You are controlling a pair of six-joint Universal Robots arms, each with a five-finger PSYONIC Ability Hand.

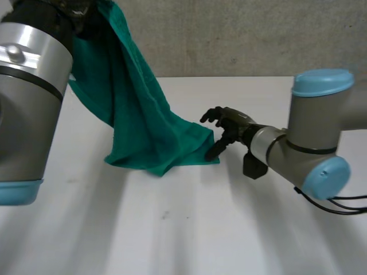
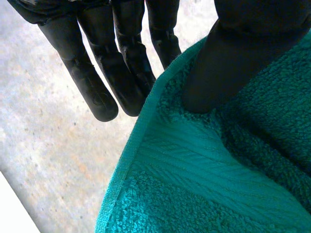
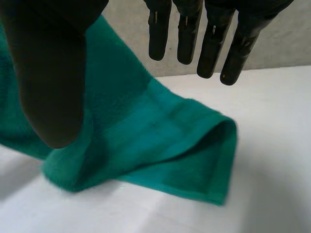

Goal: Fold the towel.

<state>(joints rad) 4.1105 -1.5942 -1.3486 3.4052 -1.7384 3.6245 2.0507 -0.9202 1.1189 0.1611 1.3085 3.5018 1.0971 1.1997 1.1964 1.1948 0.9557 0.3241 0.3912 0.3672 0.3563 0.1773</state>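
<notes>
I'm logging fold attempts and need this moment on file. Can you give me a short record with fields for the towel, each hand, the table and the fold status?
cloth: green towel, upper end held up in the air, lower end lying rumpled on the table
left: left hand raised, thumb pinching the towel near its edge against the fingers
right: right hand low by the towel's lower corner, fingers straight, thumb tip at the cloth
surface: white table
fold status: not yet folded

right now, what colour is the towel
The towel is plain teal green, with a ribbed band near its edge; the left wrist view shows it best.
</notes>
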